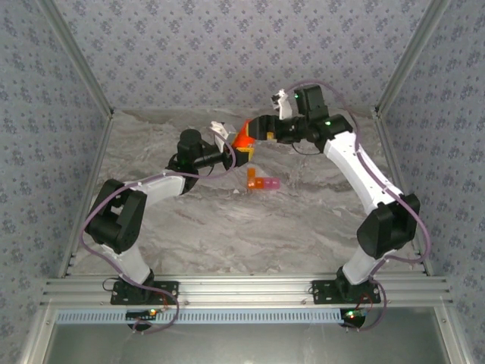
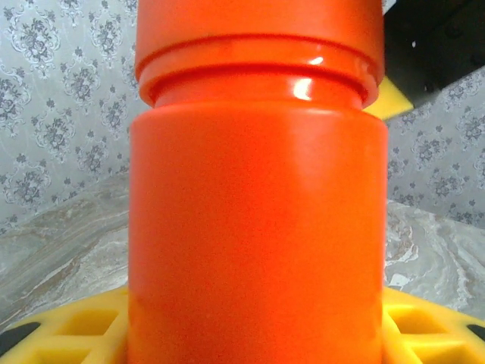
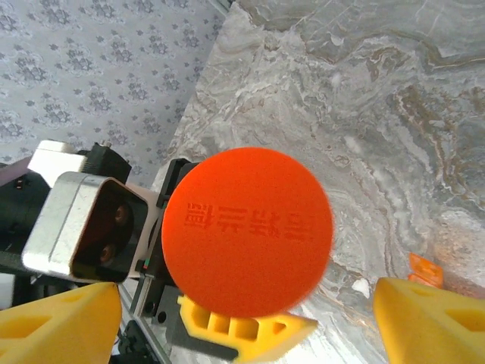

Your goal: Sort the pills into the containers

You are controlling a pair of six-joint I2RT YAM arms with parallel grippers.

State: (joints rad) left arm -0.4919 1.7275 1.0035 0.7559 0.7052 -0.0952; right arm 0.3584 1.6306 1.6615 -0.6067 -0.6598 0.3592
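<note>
Marbled grey tabletop (image 1: pixel 227 227) (evenly lit) between floral-papered walls (image 1: pixel 227 45).

Bottle (image 1: pixel 243 136) is over the far middle of the desk (image 1: pixel 227 227), between the left gripper (image 1: pixel 239 149) jaws. Right gripper (image 1: pixel 261 127) is just right of it, jaws apart. Pill box (image 1: pixel 260 180) lies on the desk just in front.

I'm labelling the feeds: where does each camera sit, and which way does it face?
Top external: above and behind the bases, looking down on the table, the pill box, left arm and right arm.
Left wrist: on the left arm, facing roughly level at the bottle clamped between the left fingers.
Right wrist: above the bottle, looking down on its cap, the right fingers wide apart.
Shared: the bottle appears in all three.
</note>
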